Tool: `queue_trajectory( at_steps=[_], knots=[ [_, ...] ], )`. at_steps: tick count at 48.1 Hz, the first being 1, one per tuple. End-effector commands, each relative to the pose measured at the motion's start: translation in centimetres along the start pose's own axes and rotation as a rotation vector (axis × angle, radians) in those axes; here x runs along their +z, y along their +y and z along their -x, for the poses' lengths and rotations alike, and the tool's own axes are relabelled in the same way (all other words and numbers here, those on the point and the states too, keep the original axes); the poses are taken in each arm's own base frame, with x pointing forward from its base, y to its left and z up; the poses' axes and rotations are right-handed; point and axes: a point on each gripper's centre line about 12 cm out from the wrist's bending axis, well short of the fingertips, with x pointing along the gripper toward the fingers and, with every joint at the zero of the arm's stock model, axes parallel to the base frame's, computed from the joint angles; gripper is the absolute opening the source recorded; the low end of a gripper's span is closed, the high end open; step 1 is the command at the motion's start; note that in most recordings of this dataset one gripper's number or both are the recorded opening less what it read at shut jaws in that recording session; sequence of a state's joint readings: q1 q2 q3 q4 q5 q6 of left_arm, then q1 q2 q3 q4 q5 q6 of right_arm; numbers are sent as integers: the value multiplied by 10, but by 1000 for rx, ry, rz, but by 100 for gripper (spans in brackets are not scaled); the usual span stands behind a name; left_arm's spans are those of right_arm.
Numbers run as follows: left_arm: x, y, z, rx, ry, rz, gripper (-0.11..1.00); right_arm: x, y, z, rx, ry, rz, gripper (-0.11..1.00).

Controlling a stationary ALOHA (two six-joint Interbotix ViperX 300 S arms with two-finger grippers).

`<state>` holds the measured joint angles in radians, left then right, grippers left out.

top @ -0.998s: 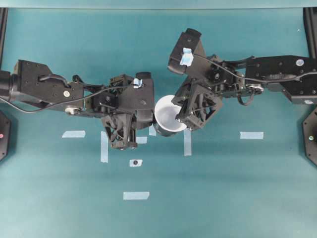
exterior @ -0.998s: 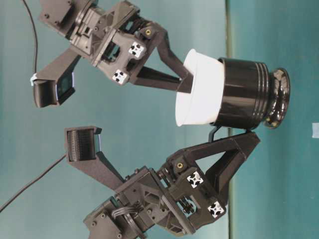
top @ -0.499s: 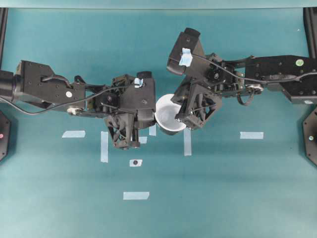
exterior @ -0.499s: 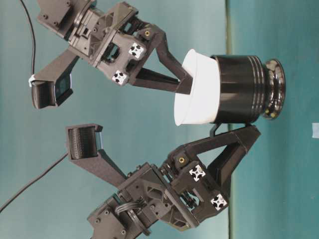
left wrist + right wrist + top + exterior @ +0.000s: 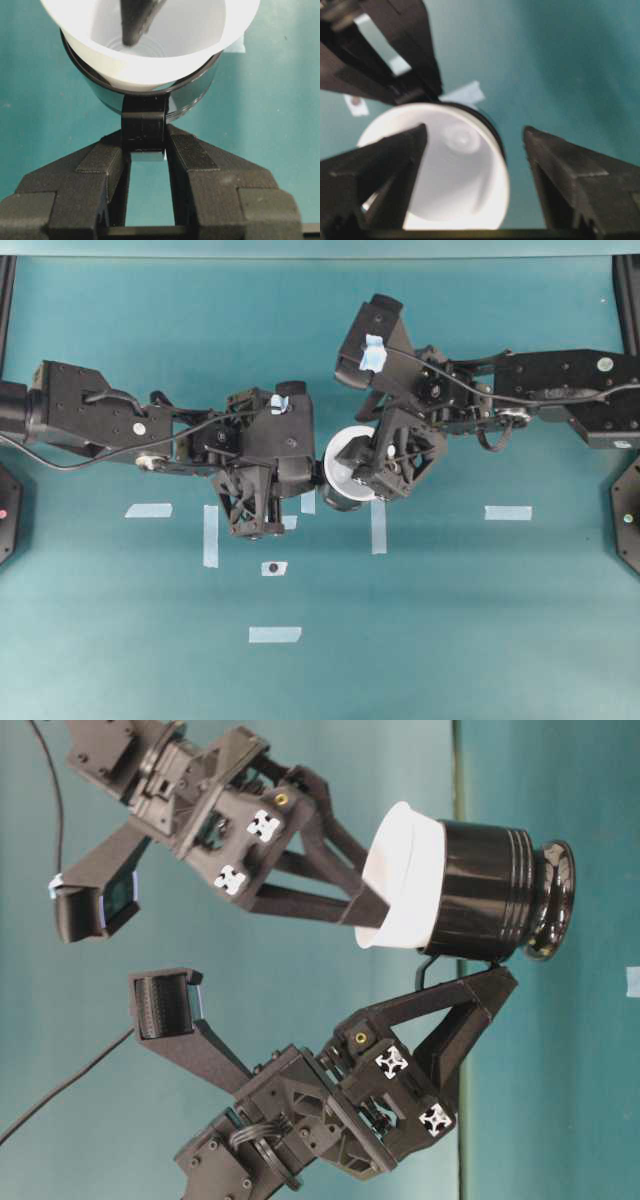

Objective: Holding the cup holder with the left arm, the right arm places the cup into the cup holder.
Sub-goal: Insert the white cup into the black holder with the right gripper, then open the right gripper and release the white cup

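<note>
The white cup (image 5: 410, 875) sits inside the glossy black cup holder (image 5: 490, 890), its wide rim sticking out above the holder's mouth. My left gripper (image 5: 144, 140) is shut on the holder's stubby handle (image 5: 143, 122), beside the holder (image 5: 335, 498) in the overhead view. My right gripper (image 5: 475, 131) is open over the cup (image 5: 455, 170). One of its fingers (image 5: 385, 165) reaches into the cup's mouth. The other finger stands outside the rim, apart from the wall. In the left wrist view that inner finger (image 5: 135, 20) shows dark inside the cup (image 5: 165, 55).
Light blue tape strips lie on the teal table (image 5: 450, 620): at the left (image 5: 149, 510), at the right (image 5: 508, 512), near the front (image 5: 275, 634) and beside the holder (image 5: 378, 530). A small dark dot marker (image 5: 273, 568) lies just in front of the left gripper.
My right gripper has opened and let go of the cup's rim. The cup now rests deeper in the holder. The left gripper's hold on the handle is unchanged.
</note>
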<state>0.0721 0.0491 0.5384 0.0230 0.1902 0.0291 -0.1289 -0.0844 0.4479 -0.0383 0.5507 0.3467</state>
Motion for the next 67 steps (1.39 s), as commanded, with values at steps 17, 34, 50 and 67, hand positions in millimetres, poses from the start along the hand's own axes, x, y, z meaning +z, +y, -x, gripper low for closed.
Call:
queue_trajectory(
  at_steps=[17, 34, 50, 67],
  knots=[
    [7, -1, 5, 0, -65, 0, 26, 28, 5, 63, 40, -129, -19, 85],
    [4, -1, 4, 1, -84, 4, 26, 27, 8, 68, 57, -149, -20, 93],
    [-3, -5, 3, -6, -74, -3, 26, 18, 2, 77, 60, -169, -26, 94],
    [-14, -7, -1, -12, -94, 16, 26, 6, -2, 91, 86, -244, -36, 94]
  ],
)
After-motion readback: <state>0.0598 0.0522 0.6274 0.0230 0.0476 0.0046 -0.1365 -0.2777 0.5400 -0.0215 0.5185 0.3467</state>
